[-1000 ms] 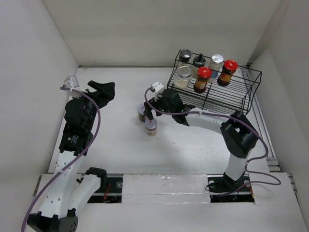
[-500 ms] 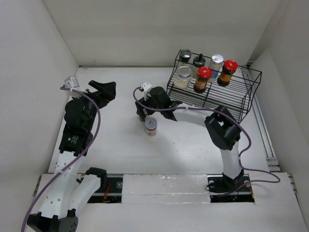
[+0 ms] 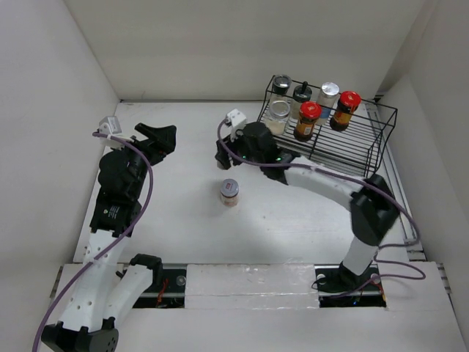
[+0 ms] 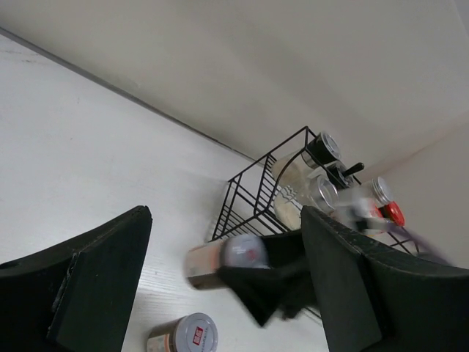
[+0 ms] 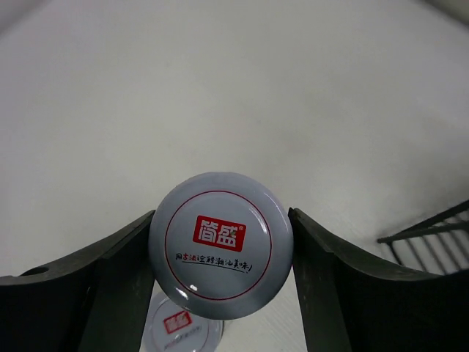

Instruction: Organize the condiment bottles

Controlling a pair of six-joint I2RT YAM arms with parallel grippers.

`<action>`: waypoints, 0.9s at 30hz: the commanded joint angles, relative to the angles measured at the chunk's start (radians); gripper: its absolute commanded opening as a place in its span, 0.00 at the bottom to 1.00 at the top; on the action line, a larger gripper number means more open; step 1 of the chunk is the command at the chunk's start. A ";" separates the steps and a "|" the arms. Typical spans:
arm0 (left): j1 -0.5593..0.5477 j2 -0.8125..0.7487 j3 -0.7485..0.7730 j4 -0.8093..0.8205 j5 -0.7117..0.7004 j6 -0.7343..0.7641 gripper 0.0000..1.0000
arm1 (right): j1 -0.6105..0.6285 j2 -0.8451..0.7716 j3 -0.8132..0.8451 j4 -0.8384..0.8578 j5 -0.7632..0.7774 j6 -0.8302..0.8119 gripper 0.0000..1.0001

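My right gripper is shut on a silver-capped jar with brownish contents, held clear of the table just left of the rack. That jar shows blurred in the left wrist view. A second silver-capped jar stands alone on the table in front of it, and also shows in the wrist views. Several bottles stand on the black wire rack: two red-capped, a silver-capped, a black-capped and two pale jars. My left gripper is open and empty at the left.
White walls enclose the table on the left, back and right. The front right part of the rack's shelf holds nothing. The right arm's links stretch across the table in front of the rack.
My right gripper closed on the jar that stood behind the lone jar, lifted it and carried it back and right toward the rack's left end. The left arm has not moved.
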State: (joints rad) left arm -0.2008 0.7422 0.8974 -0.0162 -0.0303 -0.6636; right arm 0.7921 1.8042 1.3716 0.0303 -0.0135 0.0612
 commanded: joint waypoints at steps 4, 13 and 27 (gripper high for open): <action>0.003 -0.027 -0.005 0.053 -0.002 0.002 0.78 | -0.126 -0.486 -0.094 0.247 0.139 -0.027 0.45; 0.003 -0.024 0.005 0.030 -0.036 0.002 0.77 | -0.404 -0.776 -0.274 0.020 0.299 0.029 0.44; 0.003 -0.010 -0.005 0.042 -0.005 -0.007 0.77 | -0.699 -0.701 -0.335 -0.004 0.170 0.051 0.44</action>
State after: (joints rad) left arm -0.2008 0.7422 0.8959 -0.0189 -0.0422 -0.6662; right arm 0.1146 1.1137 0.9665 -0.1268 0.2047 0.0990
